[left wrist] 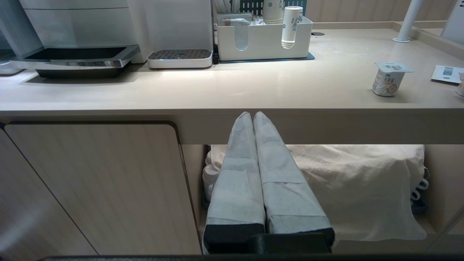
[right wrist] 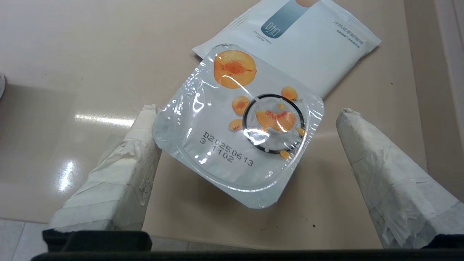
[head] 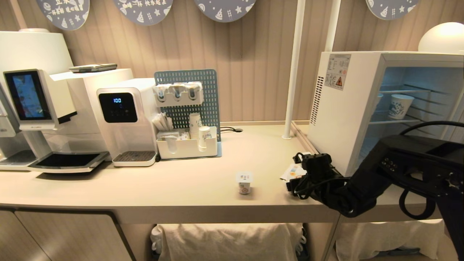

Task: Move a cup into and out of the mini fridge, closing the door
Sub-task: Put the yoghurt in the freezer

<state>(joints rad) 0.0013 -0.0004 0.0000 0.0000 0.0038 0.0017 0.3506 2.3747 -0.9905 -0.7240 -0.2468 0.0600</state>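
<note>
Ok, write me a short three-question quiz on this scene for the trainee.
1. True or false: the mini fridge stands open.
2. The open right pincer hangs over: A) a peach yogurt cup B) a spoon C) a banana
3. Fill in: the left pincer, parked below the counter edge, is ___ (open/shut).
Key: 1 true; 2 A; 3 shut.

Beige ribbed wall panelling [head: 253,61] carries round blue signs [head: 224,5]; a pale table [head: 163,188] has a wood-grain cabinet door [head: 69,235] below, 2 white poles [head: 294,69], and a glowing dome lamp [head: 442,36]
</note>
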